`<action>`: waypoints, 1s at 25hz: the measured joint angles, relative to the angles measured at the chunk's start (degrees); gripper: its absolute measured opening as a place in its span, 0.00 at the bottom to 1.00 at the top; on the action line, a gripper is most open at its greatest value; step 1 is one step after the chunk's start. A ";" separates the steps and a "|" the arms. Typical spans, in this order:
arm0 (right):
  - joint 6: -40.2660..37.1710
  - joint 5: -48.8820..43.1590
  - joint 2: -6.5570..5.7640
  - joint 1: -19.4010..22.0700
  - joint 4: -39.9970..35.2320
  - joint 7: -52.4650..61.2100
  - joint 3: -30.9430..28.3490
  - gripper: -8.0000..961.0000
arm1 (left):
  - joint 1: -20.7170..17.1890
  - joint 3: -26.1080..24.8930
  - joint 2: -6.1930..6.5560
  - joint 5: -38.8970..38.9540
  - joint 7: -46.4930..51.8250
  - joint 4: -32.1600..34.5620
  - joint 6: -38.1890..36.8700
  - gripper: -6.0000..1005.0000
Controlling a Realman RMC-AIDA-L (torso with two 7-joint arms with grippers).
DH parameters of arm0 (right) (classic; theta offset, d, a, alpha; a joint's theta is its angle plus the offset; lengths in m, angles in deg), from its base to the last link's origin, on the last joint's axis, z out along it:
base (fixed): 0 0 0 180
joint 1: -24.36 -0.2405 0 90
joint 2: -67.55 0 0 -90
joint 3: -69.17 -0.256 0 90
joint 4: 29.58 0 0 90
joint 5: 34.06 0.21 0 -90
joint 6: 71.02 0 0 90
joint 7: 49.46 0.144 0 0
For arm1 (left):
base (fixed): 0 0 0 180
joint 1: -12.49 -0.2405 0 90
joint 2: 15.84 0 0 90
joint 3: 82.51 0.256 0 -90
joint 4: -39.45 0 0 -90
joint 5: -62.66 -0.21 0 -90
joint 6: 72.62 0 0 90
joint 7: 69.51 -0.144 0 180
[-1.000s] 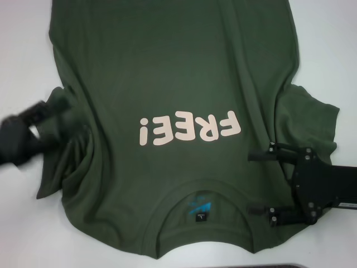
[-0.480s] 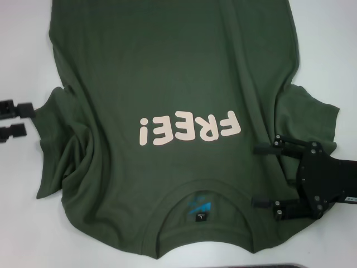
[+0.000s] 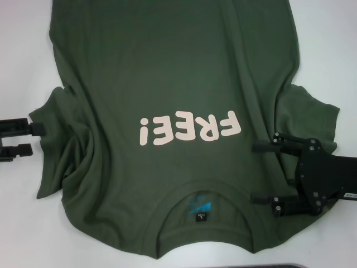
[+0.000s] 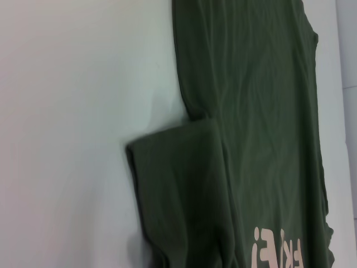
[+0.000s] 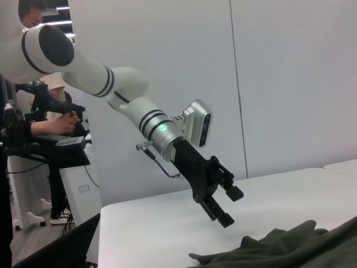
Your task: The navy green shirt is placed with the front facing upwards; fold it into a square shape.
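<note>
The navy green shirt lies spread on the white table, front up. Its pink "FREE!" lettering and the neck label are toward the near edge. My left gripper is open just off the rumpled left sleeve, over bare table. My right gripper is open above the shirt's right shoulder, beside the right sleeve. The left wrist view shows the left sleeve and the shirt body. In the right wrist view the left gripper hangs open above a bunched edge of the shirt.
White table surrounds the shirt on both sides. A dark strip shows at the near edge. In the right wrist view a person stands beside the table, and a grey wall stands behind.
My left gripper pulled away from the left sleeve out to the left, then came back a little toward it. The sleeve is still rumpled. My right gripper shifted slightly right.
</note>
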 joint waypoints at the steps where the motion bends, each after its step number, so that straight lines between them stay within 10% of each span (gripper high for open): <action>1: 0.01 0.00 0.00 0.00 -0.01 0.01 0.00 0.96 | 0.25 0.14 0.00 -0.02 -0.01 -0.56 0.55 0.77; 25: -0.38 0.16 -0.09 0.51 -0.10 0.06 -1.58 0.96 | 0.93 0.44 -0.51 -0.01 2.04 -5.60 10.64 0.77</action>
